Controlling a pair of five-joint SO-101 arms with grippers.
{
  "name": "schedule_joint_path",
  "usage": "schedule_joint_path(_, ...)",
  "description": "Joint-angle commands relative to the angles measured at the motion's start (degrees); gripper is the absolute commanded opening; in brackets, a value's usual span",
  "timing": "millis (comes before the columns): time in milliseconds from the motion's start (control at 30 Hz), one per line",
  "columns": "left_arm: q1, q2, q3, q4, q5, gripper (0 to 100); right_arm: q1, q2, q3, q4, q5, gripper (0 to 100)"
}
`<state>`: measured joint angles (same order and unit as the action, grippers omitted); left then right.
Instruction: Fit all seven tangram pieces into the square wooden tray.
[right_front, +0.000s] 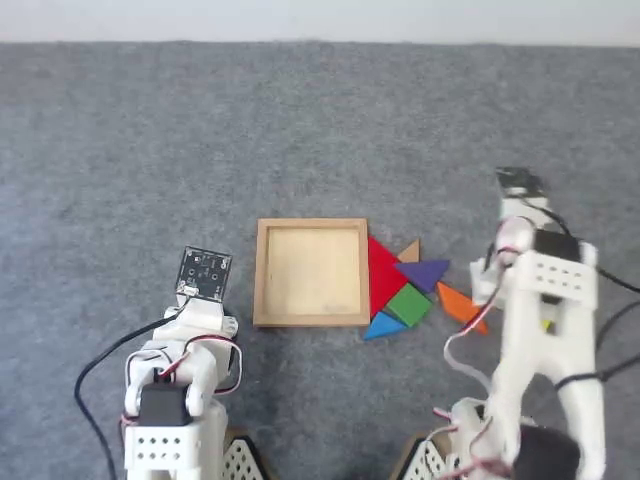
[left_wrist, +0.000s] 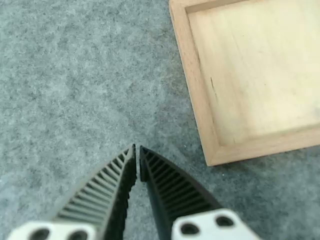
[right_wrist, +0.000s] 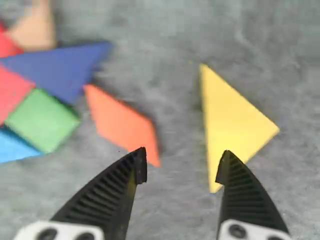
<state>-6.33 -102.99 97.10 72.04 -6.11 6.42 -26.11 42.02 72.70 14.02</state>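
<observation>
Hovering ribbed right claw (right_wrist: 183, 161), spread, over flat yellow triangle (right_wrist: 231, 117).

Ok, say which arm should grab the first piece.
Right. The right gripper is open above the yellow triangle, by the orange piece. The left gripper is shut over carpet beside the tray.

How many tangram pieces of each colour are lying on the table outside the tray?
Red piece: 1
Tan piece: 1
Purple piece: 1
Green piece: 1
Blue piece: 1
Orange piece: 1
Yellow piece: 1
Total: 7
</observation>
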Motion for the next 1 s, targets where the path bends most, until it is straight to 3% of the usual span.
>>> schedule_joint_path(0,-0.18,-1.14,-0.66,0.26,0.53,1,-6.73,-5.93,-3.6,3.03,-2.29,22.0)
schedule_joint_path(100,-0.18,-1.14,-0.66,0.26,0.53,1,-5.85,-6.55,-4.22,4.26,-1.23,22.9)
schedule_joint_path(300,-0.18,-1.14,-0.66,0.26,0.53,1,8.48,-4.09,-4.4,3.03,13.45,38.4)
schedule_joint_path(467,-0.18,-1.14,-0.66,0.26,0.53,1,10.07,5.41,-4.22,-4.26,16.18,31.7)
schedule_joint_path(967,-0.18,-1.14,-0.66,0.26,0.53,1,16.57,25.36,-5.36,-18.33,21.36,31.8)
